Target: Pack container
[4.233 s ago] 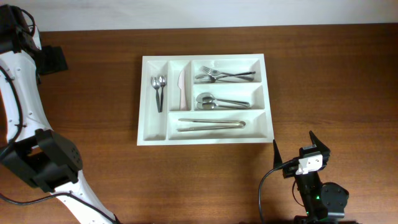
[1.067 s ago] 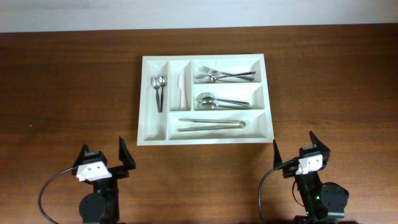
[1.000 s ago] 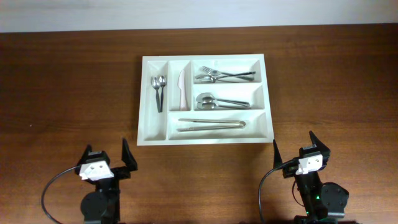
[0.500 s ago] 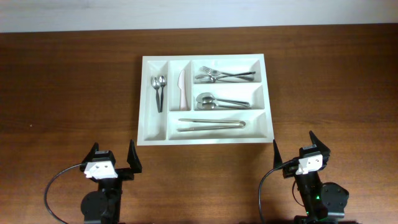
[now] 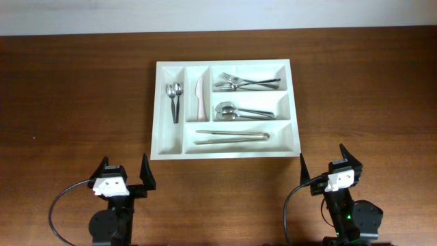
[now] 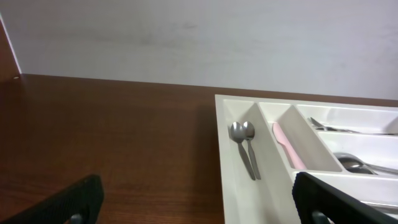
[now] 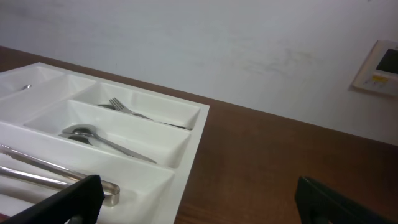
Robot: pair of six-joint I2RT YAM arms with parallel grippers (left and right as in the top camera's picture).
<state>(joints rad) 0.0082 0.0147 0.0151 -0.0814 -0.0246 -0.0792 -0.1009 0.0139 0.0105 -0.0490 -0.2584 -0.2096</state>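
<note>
The white five-compartment container (image 5: 168, 149) sits mid-table. Its left upright slot holds two small spoons (image 5: 175, 101), the second a pale pink knife (image 5: 199, 98). The long slots hold forks (image 5: 246, 83), spoons (image 5: 239, 111) and metal tongs (image 5: 232, 137). My left gripper (image 5: 125, 171) is open and empty, near the table's front edge below the container's left corner. My right gripper (image 5: 321, 165) is open and empty at the front right. The left wrist view shows the spoons (image 6: 245, 148) and knife (image 6: 286, 144); the right wrist view shows forks (image 7: 134, 111), spoons (image 7: 99, 138) and tongs (image 7: 56, 175).
Brown wooden table (image 5: 75, 89) with a white wall (image 6: 199, 37) behind it. A small wall panel (image 7: 380, 67) shows at the far right of the right wrist view. Cables trail from both arm bases at the front edge.
The left arm came down from the far left side to the front left of the table and shifted slightly right. The right arm and the container's contents have not moved.
</note>
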